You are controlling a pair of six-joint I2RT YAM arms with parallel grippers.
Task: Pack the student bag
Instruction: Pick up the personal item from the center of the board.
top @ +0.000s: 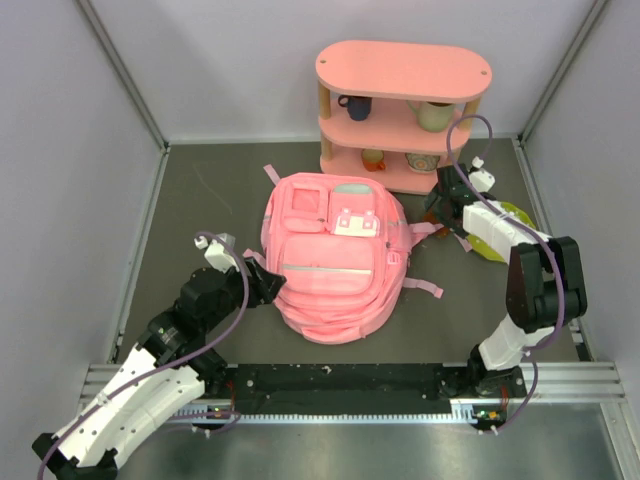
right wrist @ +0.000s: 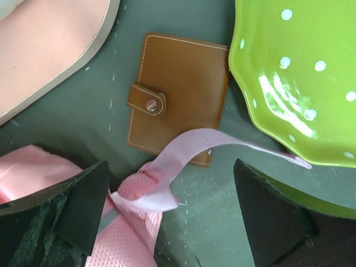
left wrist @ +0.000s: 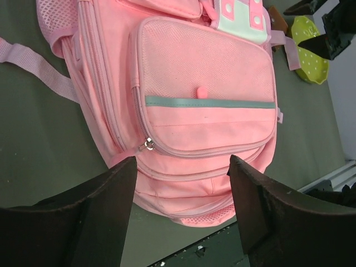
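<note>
The student bag [top: 335, 255], a soft pink backpack, lies front-up mid-table, filling the left wrist view [left wrist: 206, 83] with its front pocket zipped and the zip pull [left wrist: 148, 144] at the left. My left gripper [top: 265, 283] sits at the bag's lower left corner, open and holding nothing [left wrist: 182, 167]. My right gripper [top: 447, 215] hovers by the bag's upper right, open [right wrist: 171, 183] over a loose pink strap [right wrist: 194, 147]. A brown snap wallet [right wrist: 178, 92] lies flat on the table under the strap's end.
A green dotted plate [top: 500, 232] lies right of the wallet [right wrist: 295, 78]. The rigid pink three-tier shelf [top: 400, 110] stands at the back with a dark cup [top: 355, 106] and a pale mug [top: 433, 115]. Its base [right wrist: 50, 50] is close to the wallet. Walls enclose the table.
</note>
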